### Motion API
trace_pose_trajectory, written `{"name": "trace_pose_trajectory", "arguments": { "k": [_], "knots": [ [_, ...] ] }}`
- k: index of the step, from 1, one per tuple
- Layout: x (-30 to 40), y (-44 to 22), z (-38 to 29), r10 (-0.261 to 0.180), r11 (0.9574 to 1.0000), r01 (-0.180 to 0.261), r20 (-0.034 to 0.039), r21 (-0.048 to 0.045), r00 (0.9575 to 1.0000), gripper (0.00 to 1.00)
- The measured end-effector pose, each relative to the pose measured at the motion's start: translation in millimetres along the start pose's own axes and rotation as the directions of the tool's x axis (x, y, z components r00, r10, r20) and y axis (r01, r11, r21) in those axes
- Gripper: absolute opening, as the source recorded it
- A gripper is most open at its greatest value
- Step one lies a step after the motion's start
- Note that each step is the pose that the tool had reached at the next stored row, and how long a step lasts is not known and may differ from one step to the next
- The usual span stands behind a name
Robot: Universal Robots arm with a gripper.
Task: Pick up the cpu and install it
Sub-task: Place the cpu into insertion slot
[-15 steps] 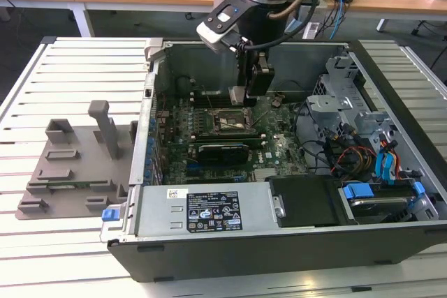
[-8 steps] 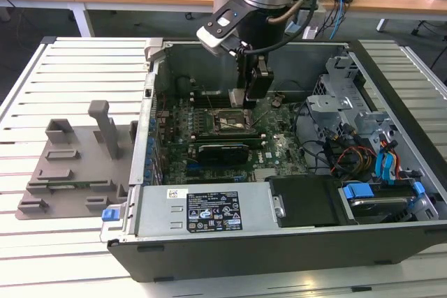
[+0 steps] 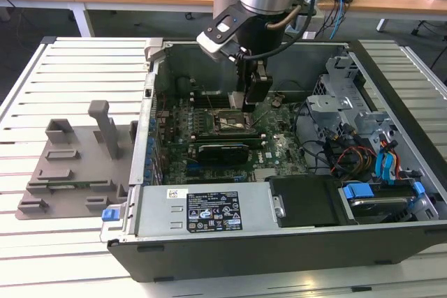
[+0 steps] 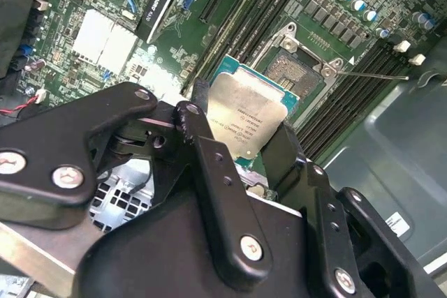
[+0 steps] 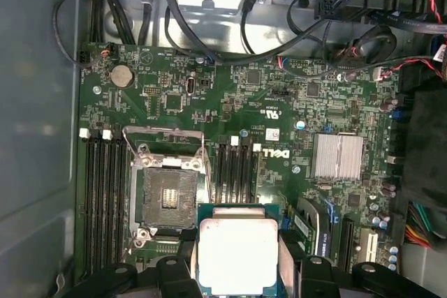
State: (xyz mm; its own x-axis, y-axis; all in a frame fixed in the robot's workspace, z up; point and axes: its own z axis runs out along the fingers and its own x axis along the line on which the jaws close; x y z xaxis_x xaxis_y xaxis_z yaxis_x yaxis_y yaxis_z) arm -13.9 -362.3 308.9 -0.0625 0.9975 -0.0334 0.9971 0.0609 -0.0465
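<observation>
My gripper point(image 4: 237, 127) is shut on the cpu point(image 4: 248, 120), a flat square chip with a silver top and a thin green rim, one black finger point(image 4: 194, 113) against each of two opposite edges. In the first wrist view the cpu point(image 5: 237, 256) hangs above the motherboard, beside the open socket point(image 5: 167, 190) and not over it. The socket point(image 4: 293, 68) has its metal frame lifted and its contact field bare. In the exterior view my gripper point(image 3: 255, 99) reaches down into the open computer case, just above the socket point(image 3: 234, 123).
A grey plastic tray point(image 3: 77, 165) with upright posts lies outside the case at the exterior view's left. Memory slots point(image 5: 234, 165) flank the socket. A heatsink point(image 5: 337, 155), a graphics card point(image 3: 223, 151), a drive cage with cables point(image 3: 363, 137) and the power supply point(image 3: 202, 211) crowd the case.
</observation>
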Motion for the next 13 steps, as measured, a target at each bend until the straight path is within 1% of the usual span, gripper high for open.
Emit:
{"name": "trace_pose_trajectory", "arguments": {
  "k": [2, 5, 9, 13],
  "knots": [
    [3.2, 0.2, 0.8, 0.0, 1.0, 0.0, 0.0001, 0.0, 1.0, 0.55],
    [10.4, 0.8, 2.1, 0.0, 1.0, 0.0, 0.0001, 0.0, 1.0, 0.55],
    [14.9, 1.2, 4.2, 0.0, 1.0, 0.0, 0.0, 0.0, 1.0, 0.55],
    [17.6, 1.4, 6.5, 0.0, 1.0, 0.0, 0.0, 0.0, 1.0, 0.55]
  ]
}}
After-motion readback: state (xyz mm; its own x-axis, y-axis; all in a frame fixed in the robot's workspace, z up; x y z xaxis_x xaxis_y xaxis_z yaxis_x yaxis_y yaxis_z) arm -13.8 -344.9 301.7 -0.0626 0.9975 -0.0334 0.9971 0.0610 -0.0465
